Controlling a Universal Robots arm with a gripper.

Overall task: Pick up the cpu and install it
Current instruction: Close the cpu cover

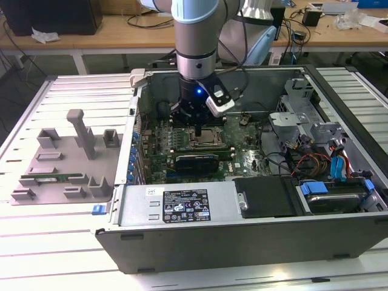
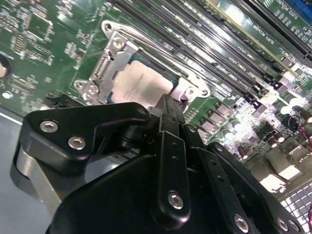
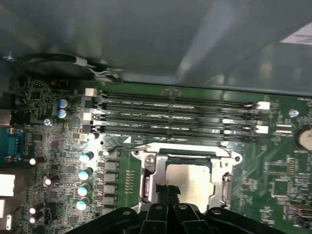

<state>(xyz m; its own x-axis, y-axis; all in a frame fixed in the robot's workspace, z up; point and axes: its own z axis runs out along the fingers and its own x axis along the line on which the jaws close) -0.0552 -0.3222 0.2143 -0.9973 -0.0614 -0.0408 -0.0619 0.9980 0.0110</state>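
An open computer case (image 1: 242,245) lies on a ribbed metal counter (image 1: 48,254); the robot arm (image 1: 195,36) comes straight down into it, a blue light (image 1: 198,91) glowing near its wrist; the gripper (image 1: 199,128) sits low over the green circuit board (image 1: 245,159), right at the square metal socket (image 1: 212,140); a labelled grey cover (image 1: 182,206) and a black box (image 1: 267,197) run along the case's near side; coloured cables (image 1: 330,160) bunch toward the exterior view's right; on the exterior view's left, a grey tray (image 1: 60,145) holds a narrow green memory stick (image 1: 51,179).
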